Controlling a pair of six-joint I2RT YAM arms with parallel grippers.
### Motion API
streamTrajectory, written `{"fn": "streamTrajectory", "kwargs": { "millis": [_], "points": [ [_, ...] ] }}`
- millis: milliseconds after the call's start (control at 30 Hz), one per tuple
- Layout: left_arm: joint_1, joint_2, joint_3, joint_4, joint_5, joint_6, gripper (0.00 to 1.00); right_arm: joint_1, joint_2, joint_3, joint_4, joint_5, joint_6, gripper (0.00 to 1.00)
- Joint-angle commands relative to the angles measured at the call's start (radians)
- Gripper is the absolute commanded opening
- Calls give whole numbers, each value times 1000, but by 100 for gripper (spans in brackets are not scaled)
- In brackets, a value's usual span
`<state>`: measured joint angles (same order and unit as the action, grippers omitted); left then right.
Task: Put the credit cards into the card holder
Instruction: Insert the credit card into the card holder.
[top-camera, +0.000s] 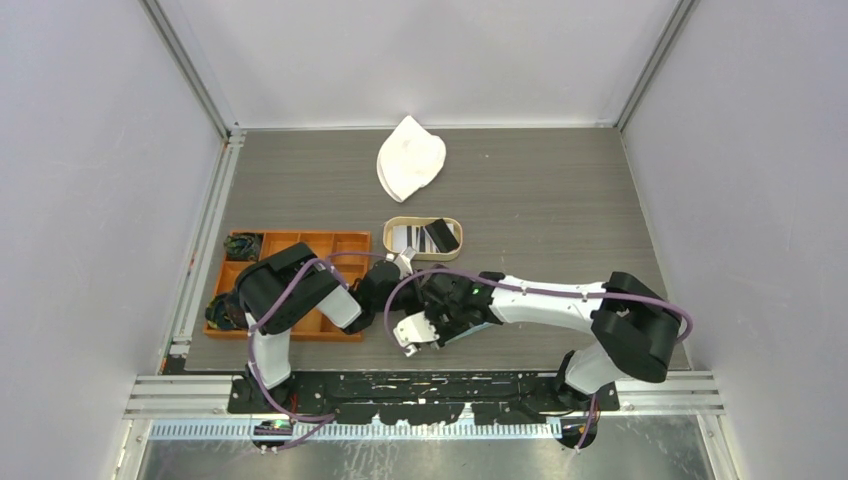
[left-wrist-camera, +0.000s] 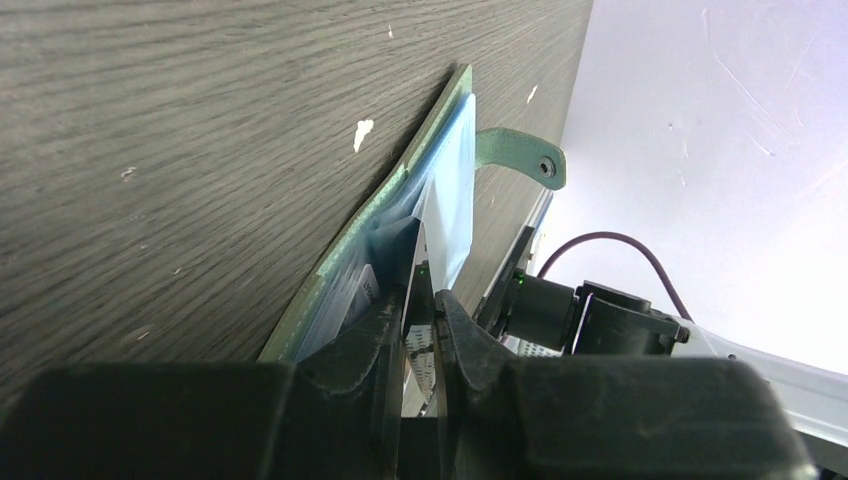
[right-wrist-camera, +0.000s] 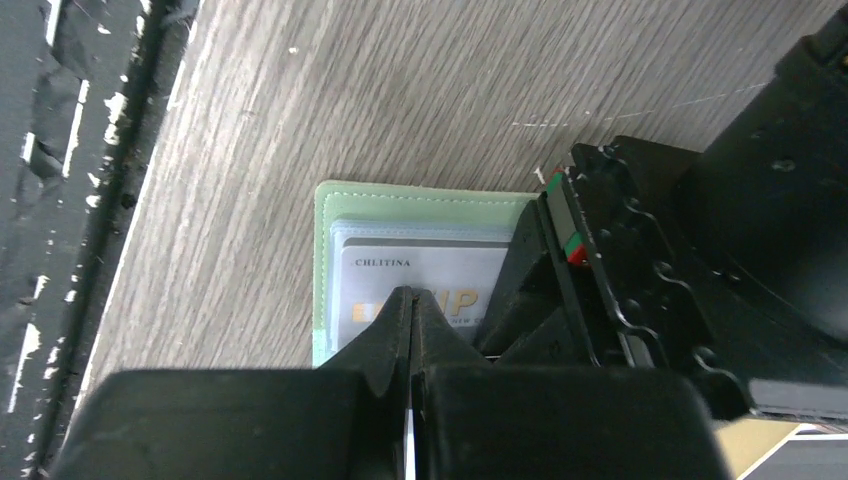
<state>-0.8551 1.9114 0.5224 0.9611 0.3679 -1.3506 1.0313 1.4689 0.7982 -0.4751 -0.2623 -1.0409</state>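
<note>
On table (right-wrist-camera: 400, 90) | card holder (right-wrist-camera: 330, 215) open | long axis away from left tool (left-wrist-camera: 425, 290)

- The right gripper (right-wrist-camera: 410, 295) hides from us the lower half of the card holder (right-wrist-camera: 325, 235).
- We cannot count the credit cards (top-camera: 430, 236) in the oval tray (top-camera: 389, 238): too small.

Left arm (top-camera: 290, 300) & right arm (top-camera: 560, 303): black joint housings, white link tubes. Purple cable (top-camera: 545, 291) runs along ea. Fingers (right-wrist-camera: 385, 335) matte black. Bases on black plate (top-camera: 430, 390), bench near edge.
</note>
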Motion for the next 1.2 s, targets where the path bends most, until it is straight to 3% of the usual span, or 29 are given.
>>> {"fn": "streamTrajectory", "kwargs": {
  "millis": [0, 233, 633, 800, 967, 1167],
  "points": [
    [2, 29, 2, -48, 7, 39, 18, 13, 13, -6, 26, 125, -48, 1],
    [1, 30, 8, -51, 15, 40, 21, 10, 15, 4, -78, 226, -131, 1],
    [4, 3, 25, -101, 17, 68, 24, -93, -31, 16, -165, 199, -167, 1],
    [6, -61, 34, -183, 11, 110, 27, -155, -96, 60, -270, -18, -145, 4],
    [5, -223, 35, -325, -28, 201, 28, -268, -194, 102, -333, -207, -98, 10],
    [5, -447, 57, -554, -63, 398, 28, -473, -295, 131, -327, -478, 88, 22]
  ]
}}
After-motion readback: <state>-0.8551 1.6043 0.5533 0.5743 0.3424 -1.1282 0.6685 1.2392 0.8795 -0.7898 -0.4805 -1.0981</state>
